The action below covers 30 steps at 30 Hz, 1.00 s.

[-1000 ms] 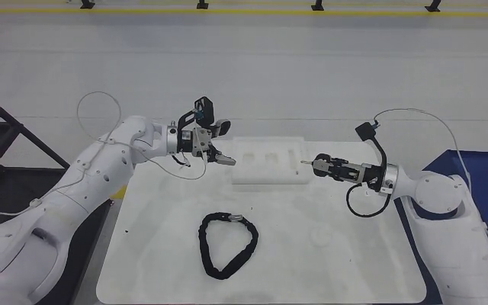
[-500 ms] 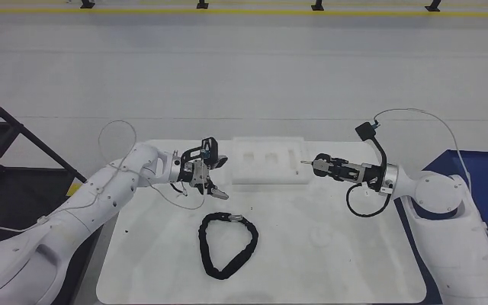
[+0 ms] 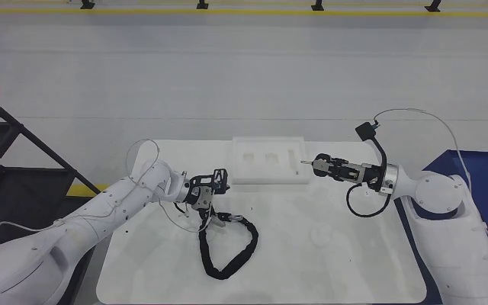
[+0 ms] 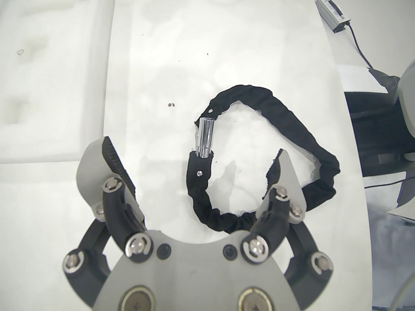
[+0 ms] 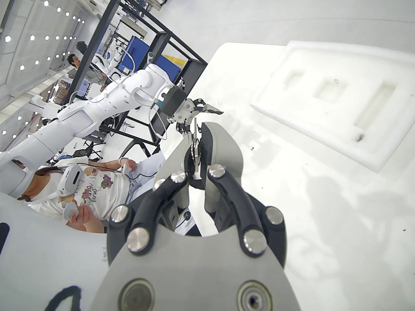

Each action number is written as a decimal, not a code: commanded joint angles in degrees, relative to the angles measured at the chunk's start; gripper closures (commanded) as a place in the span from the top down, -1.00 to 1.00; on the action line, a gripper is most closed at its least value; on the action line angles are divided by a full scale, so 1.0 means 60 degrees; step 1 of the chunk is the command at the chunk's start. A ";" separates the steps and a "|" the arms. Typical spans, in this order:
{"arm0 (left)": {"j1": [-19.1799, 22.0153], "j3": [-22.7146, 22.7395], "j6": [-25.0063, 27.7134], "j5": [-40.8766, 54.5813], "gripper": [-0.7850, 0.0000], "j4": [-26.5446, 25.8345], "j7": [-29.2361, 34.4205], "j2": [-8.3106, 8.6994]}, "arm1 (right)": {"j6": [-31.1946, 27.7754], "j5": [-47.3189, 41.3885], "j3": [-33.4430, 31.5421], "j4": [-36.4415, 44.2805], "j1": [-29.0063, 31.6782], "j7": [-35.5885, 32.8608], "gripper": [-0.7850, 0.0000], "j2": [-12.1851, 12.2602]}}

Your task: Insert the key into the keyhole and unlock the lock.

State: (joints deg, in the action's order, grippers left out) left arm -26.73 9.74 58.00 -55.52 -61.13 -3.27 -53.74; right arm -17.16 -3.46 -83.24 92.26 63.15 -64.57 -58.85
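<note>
Left claw (image 4: 193, 152): released, jaws spread wide. It is positioned low over the chain lock (image 4: 291, 124), with the silver lock cylinder (image 4: 205, 137) between the two fingers. Contact with the chain cannot be confirmed, and nothing is gripped.

Right claw (image 3: 320, 164): clenched on the key (image 3: 307, 162). It is held above the bench (image 3: 343, 259) toward the right edge, with the blade pointing toward the left arm. The key is just beside the right end of the foam tray (image 3: 267, 164), which sits at the far edge.

The chain lock lies as a closed loop left of the bench centre, toward the near edge, well apart from the key. The keyhole cannot be made out.

Status: the key is in hand and the lock appears closed. Remaining steps, by assessment:
1. Secure the cylinder with the left claw.
2. Present the keyhole.
3. Bring the key across.
4. Insert and turn.
</note>
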 commanded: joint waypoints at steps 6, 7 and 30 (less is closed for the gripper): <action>-0.0006 0.0000 0.0000 0.0006 1.00 0.0008 0.0020 -0.0006 | 0.0000 0.0000 0.0000 0.0000 0.0000 0.0000 -1.00 0.0000; -0.0006 0.0000 0.0000 0.0006 1.00 0.0008 0.0020 -0.0006 | 0.0000 0.0000 0.0000 0.0000 0.0000 0.0000 -1.00 0.0000; -0.0670 0.0000 -0.0256 -0.4164 1.00 0.0767 -0.3908 -0.0305 | 0.0000 0.0000 0.0000 0.0000 0.0000 0.0000 -1.00 0.0000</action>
State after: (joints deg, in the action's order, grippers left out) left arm -30.55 9.74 57.17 -77.38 -57.21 -23.10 -55.33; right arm -17.16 -3.46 -83.24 92.26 63.15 -64.57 -58.85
